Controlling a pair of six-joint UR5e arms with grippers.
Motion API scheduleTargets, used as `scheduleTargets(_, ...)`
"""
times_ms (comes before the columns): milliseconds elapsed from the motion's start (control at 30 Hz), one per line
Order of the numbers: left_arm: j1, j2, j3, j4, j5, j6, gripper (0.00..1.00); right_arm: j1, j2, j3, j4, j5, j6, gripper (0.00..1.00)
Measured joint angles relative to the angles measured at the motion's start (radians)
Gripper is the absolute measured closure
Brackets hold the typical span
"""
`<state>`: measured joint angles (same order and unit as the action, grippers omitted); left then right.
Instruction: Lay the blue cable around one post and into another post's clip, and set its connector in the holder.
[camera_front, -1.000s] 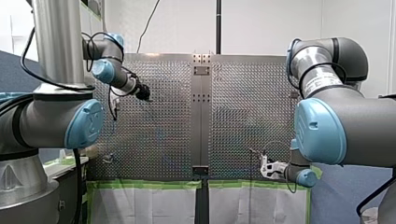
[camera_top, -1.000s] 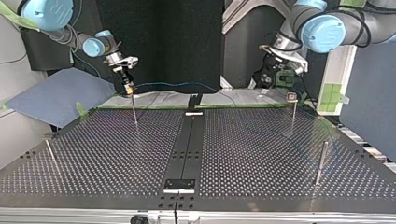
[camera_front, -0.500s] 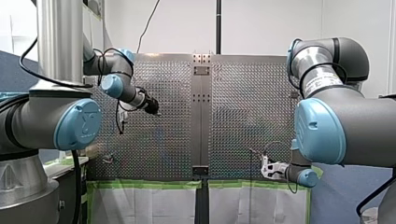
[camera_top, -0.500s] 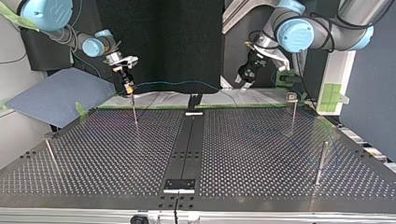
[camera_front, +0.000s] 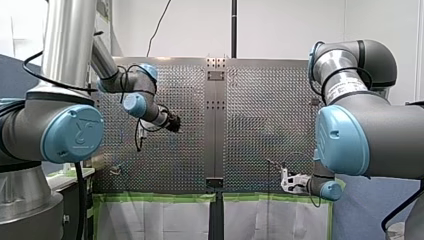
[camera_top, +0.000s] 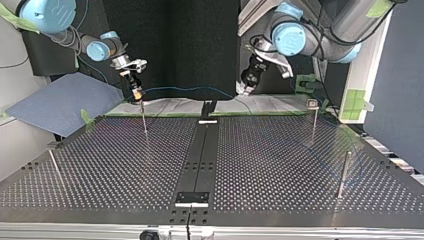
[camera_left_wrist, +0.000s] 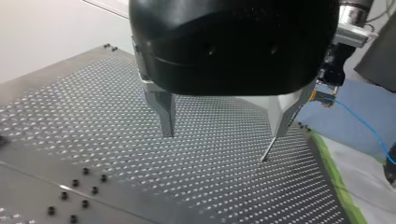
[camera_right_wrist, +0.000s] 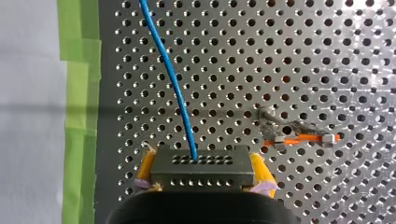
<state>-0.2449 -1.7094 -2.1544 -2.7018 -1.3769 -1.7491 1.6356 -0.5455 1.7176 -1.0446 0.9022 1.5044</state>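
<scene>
Cable (camera_right_wrist: 170, 79) seems round no post yet. Right tool (camera_right_wrist: 204, 173) pinches its plug (camera_right_wrist: 201, 163); left tool (camera_left_wrist: 223, 133) gapes wide, empty.

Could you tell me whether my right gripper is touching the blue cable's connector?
Touching. The right wrist view shows my right gripper with its yellow pads pressed against both sides of the connector, no gap visible.

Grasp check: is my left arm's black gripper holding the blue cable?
No: the black left gripper has its metal fingers apart over the silver perforated table, gripping nothing.
</scene>
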Motion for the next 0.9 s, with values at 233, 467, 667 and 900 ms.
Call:
scheduleTargets(233,-0.062,-0.062,-0.048,0.062,-0.062,-0.015,0.02,-0.005,0.0,0.0,0.029,-0.007,-0.022,1.0)
scheduleTargets(467,-0.123,-0.093,-0.108,0.123,-0.123,-0.071,0.02,-0.006,-0.001,0.0,0.039,-0.011,-0.022,1.0)
scheduleTargets(667,-0.178,-0.123,-0.134,0.178,-0.178,-0.1,0.02,-0.006,-0.001,0.0,0.04,-0.008,-0.024,1.0)
scheduleTargets(900,-0.236,-0.196,-0.071,0.253,-0.245,-0.047,0.02,-0.006,-0.001,0.0,0.041,-0.002,-0.03,1.0)
